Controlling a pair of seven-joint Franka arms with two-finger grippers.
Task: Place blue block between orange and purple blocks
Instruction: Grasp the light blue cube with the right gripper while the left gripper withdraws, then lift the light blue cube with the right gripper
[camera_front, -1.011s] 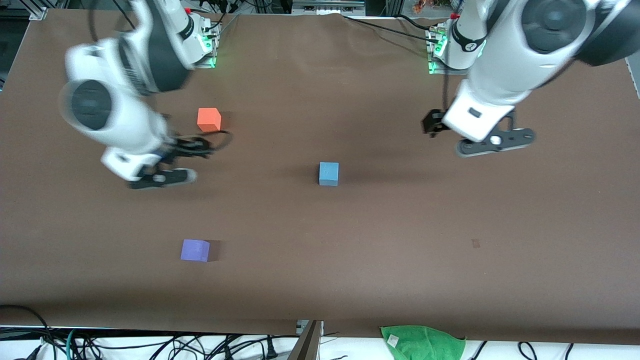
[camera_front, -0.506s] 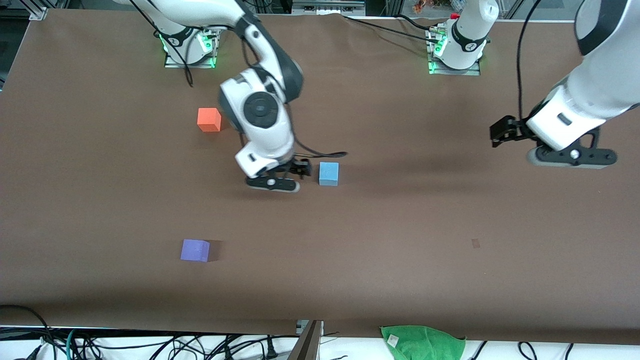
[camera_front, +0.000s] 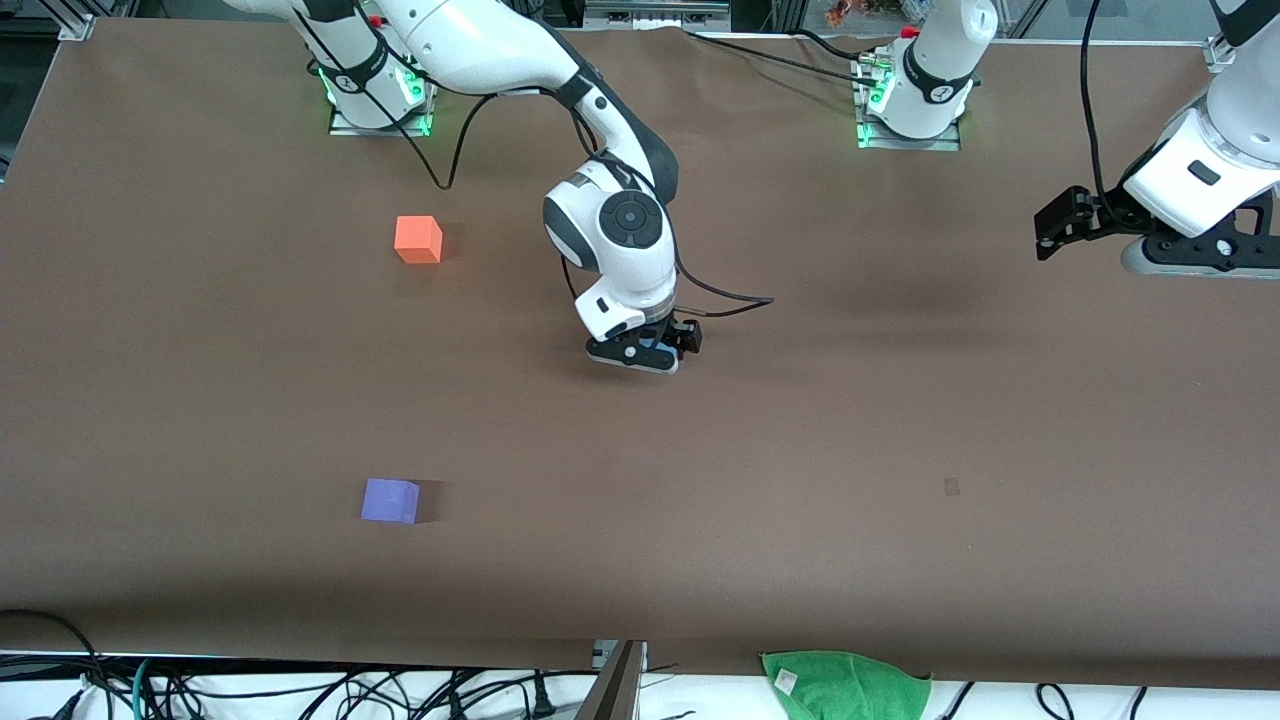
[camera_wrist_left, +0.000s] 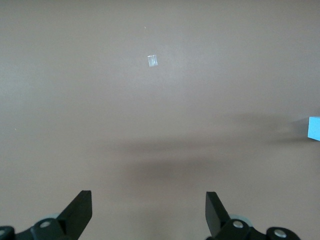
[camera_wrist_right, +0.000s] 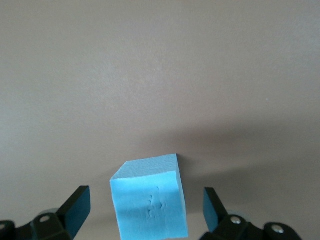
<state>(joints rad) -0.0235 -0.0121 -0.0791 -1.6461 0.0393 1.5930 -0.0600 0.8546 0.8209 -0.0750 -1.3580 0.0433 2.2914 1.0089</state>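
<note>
High front camera overlooks table (camera_front: 900, 420); wrist cameras look closely down.

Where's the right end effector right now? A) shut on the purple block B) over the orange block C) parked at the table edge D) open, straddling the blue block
D: the right wrist view shows the blue block sitting on the table between the spread fingers of the right end effector, with gaps on both sides, so not yet gripped; the orange block and purple block sit untouched elsewhere.
</note>
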